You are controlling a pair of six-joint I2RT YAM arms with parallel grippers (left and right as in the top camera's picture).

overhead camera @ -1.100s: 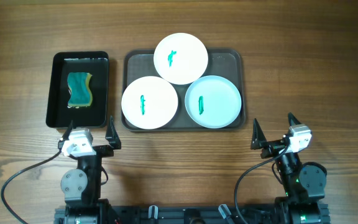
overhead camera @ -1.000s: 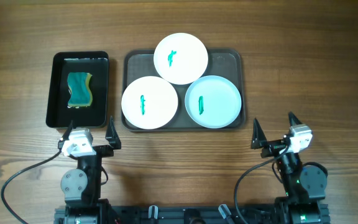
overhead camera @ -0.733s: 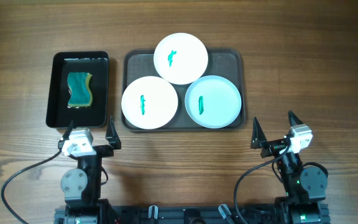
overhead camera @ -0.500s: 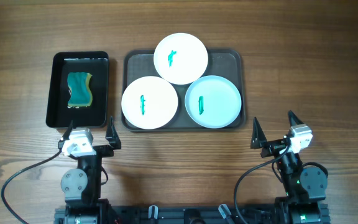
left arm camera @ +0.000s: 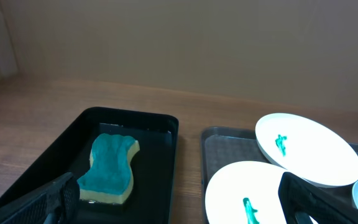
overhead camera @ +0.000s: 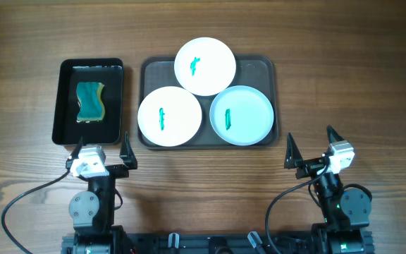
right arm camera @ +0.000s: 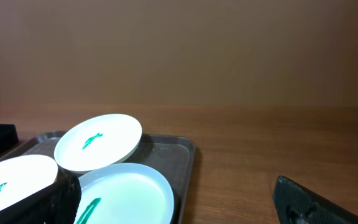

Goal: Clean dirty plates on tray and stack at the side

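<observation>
Three smeared plates on the tray, both hands parked with their fingers apart.

The grey-brown tray [overhead camera: 261, 68] sits mid-surface [overhead camera: 344, 63] with all three plates on it. The rear white plate [overhead camera: 204, 66] overlaps the tray's far rim, the near white plate [overhead camera: 169, 116] lies at front left, and the pale blue plate [overhead camera: 241, 115] lies at front right. Each carries a green smear. Just left of it, a glossy black tray [overhead camera: 116, 92] holds a teal sponge [overhead camera: 91, 101]. The left hand [overhead camera: 103, 149] and right hand [overhead camera: 309, 144] rest near the surface's front edge, spread wide, empty, and clear of both trays.
</observation>
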